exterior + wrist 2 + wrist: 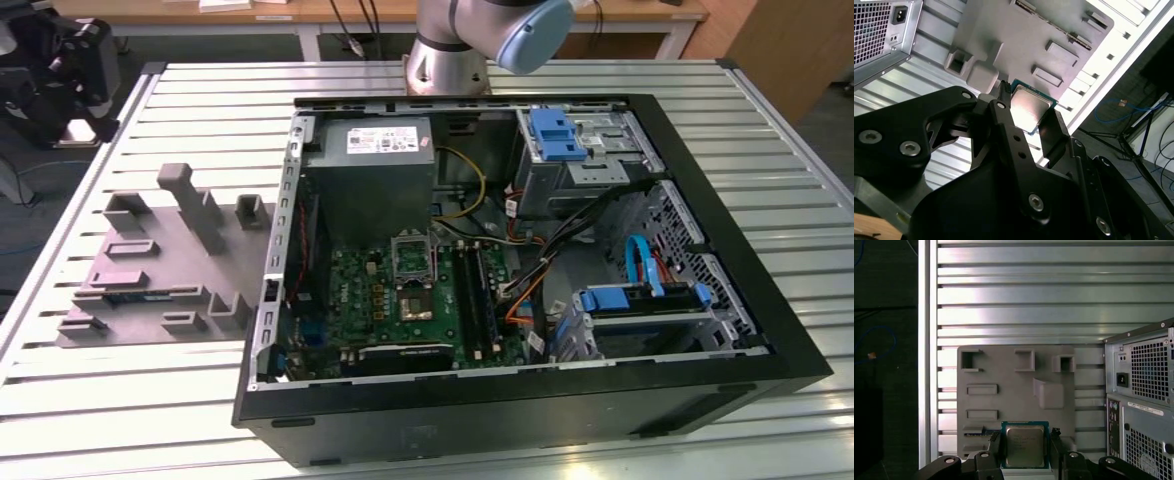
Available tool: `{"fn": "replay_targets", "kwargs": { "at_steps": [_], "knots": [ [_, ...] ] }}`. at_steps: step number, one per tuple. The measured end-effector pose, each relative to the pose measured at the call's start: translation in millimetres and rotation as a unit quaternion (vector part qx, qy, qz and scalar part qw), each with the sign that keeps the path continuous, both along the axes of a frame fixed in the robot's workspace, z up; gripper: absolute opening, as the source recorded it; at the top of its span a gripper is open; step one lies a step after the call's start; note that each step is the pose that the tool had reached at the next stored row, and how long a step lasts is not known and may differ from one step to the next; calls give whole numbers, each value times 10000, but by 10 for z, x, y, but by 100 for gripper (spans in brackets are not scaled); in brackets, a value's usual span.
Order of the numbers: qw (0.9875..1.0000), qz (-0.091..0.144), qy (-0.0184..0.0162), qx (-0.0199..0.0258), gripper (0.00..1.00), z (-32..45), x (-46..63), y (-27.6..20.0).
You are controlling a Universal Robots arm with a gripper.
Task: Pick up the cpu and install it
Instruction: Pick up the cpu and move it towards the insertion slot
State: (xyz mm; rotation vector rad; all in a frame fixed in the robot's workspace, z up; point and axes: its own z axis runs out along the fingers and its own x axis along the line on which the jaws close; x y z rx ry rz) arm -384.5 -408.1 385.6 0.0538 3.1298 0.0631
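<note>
In both wrist views the cpu, a flat square chip with a silvery top and green rim, sits between my gripper's black fingers. The gripper is shut on its two opposite edges and holds it in the air, well above the grey holder tray. The open PC case lies on the table. Its motherboard socket is a metal-framed rectangle with a dark centre, below the grey power supply.
The arm's base stands behind the case. The holder tray lies on the slatted table at the exterior view's left of the case. Cables, blue drive brackets and memory slots crowd the case. The case's rear panel shows beside the tray.
</note>
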Motion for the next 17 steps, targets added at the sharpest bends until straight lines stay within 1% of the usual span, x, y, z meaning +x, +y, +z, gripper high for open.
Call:
{"fn": "replay_targets", "kwargs": {
  "at_steps": [17],
  "knots": [
    [10000,0,0,0,47,0,69,0]
  ]
}}
